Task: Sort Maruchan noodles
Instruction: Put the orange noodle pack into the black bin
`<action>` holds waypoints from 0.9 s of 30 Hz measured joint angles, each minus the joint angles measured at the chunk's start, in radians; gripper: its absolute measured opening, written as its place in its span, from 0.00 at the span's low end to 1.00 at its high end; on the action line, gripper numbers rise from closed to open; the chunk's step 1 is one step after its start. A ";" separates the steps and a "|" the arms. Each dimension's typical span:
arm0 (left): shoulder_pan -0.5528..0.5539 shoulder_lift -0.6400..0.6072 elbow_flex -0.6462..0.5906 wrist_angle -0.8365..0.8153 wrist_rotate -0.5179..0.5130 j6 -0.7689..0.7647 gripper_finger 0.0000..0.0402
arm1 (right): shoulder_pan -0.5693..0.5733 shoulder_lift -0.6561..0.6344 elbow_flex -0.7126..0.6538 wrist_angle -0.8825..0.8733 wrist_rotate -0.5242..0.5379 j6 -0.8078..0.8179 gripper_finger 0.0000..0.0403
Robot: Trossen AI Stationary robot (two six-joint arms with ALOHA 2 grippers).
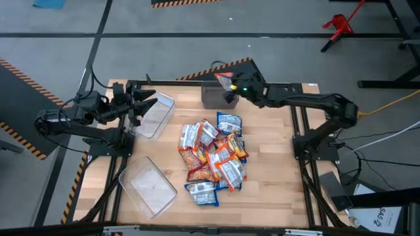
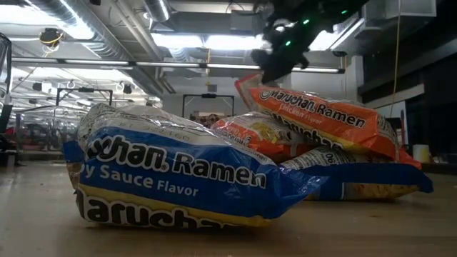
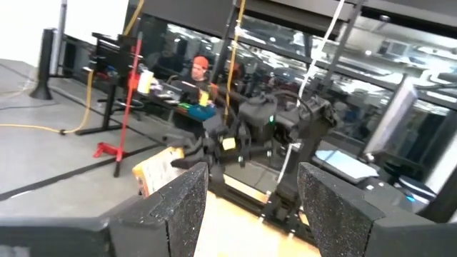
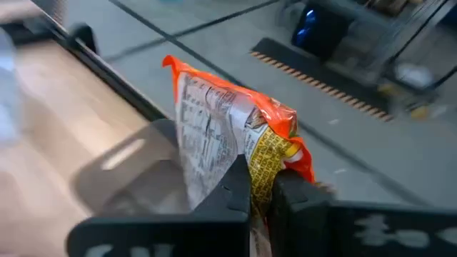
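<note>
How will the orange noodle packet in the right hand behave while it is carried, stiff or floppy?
Probably fairly stiff: the orange packet sticks out beyond the right hand's fingertips, pinched only at one edge, without drooping. It seems light, since that small pinch holds it. The crinkly plastic wrapper may be slippery, so it could twist between the fingers.

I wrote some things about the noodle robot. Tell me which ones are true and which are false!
1. The right gripper is pinching an orange noodle packet. True.
2. The left gripper is holding a blue packet. False: it is open and holds nothing, above a clear bin.
3. The pile of noodle packets lies in the middle of the wooden table. True.
4. All the packets are blue. False: some are blue and white, others orange.
5. The near clear bin is full of packets. False: no packets show in it.
</note>
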 joint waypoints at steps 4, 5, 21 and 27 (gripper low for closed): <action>0.000 0.000 0.000 -0.001 -0.041 0.000 0.53 | 0.000 0.123 0.091 -0.006 0.083 -0.132 0.00; 0.000 0.000 0.000 -0.001 -0.045 0.000 0.53 | 0.000 0.150 0.114 -0.011 0.090 -0.153 0.00; 0.000 0.000 0.000 -0.001 -0.045 0.000 0.53 | 0.000 0.355 0.243 -0.070 0.238 -0.304 0.01; 0.000 0.000 0.000 -0.001 -0.047 0.000 0.53 | 0.000 0.355 0.243 -0.089 0.181 -0.329 0.01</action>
